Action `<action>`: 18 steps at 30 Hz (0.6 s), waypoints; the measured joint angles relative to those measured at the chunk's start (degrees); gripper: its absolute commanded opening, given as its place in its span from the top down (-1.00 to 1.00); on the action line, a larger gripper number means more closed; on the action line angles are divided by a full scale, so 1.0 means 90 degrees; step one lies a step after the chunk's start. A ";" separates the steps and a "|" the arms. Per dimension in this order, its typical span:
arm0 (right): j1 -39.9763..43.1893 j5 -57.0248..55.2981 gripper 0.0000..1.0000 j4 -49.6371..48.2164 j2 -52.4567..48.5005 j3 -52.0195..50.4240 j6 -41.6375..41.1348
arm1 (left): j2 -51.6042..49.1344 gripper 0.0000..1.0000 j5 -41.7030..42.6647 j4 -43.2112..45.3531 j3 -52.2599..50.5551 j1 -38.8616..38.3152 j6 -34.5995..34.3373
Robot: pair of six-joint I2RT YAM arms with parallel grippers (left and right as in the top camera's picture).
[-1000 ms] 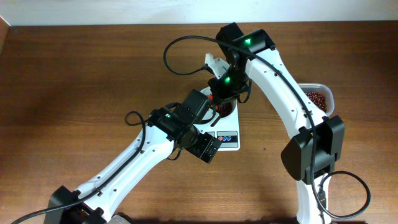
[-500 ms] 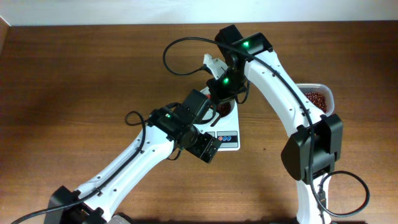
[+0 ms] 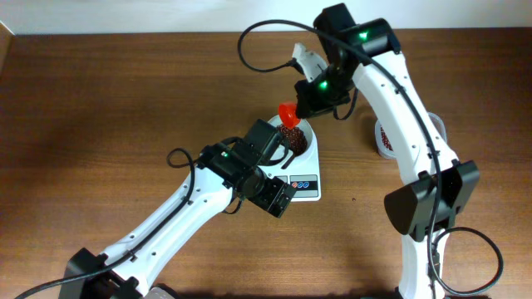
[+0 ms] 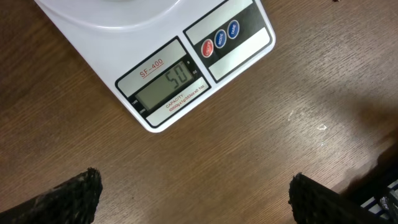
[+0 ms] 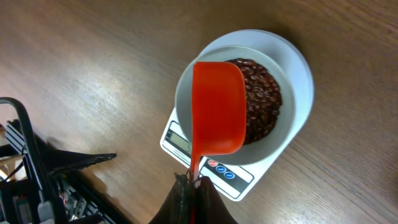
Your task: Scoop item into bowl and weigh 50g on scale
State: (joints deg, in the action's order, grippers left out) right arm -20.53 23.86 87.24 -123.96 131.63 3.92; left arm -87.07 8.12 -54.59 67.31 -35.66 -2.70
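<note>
Weighing step: scale [image 4: 168, 81] seems to read 50. Right gripper [image 5: 193, 186] pinches scoop [image 5: 217, 106] over bowl [image 5: 295, 93]; left gripper [image 4: 199, 199] spread. Next, carry scoop away.

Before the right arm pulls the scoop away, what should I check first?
1. The scale reads 50: ok.
2. The bowl sits on the scale: ok.
3. The beans lie in the bowl, none seen on the table: ok.
4. The right gripper is shut on the scoop handle: ok.
5. The scoop is empty: cannot tell; only a smooth orange face shows.
6. The left gripper is open, apart from the scale: ok.
</note>
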 measured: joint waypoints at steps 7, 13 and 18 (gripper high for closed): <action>0.0124 -0.0002 0.92 -0.0034 0.0000 0.0000 0.0000 | 0.0000 -0.98 -0.0002 0.0002 0.0000 -0.0002 0.0000; 0.1202 -0.0027 0.92 0.0022 0.0000 0.0005 -0.0007 | 0.0000 -0.98 -0.0002 0.0002 0.0000 -0.0002 0.0000; 0.2812 -0.0078 0.92 0.0639 0.0000 0.0007 -0.0012 | 0.0000 -0.98 0.0000 0.0005 0.0000 -0.0002 0.0000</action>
State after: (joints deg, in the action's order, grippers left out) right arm 4.78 23.16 92.99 -123.96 131.70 3.81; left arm -87.07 8.12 -54.54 67.31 -35.68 -2.70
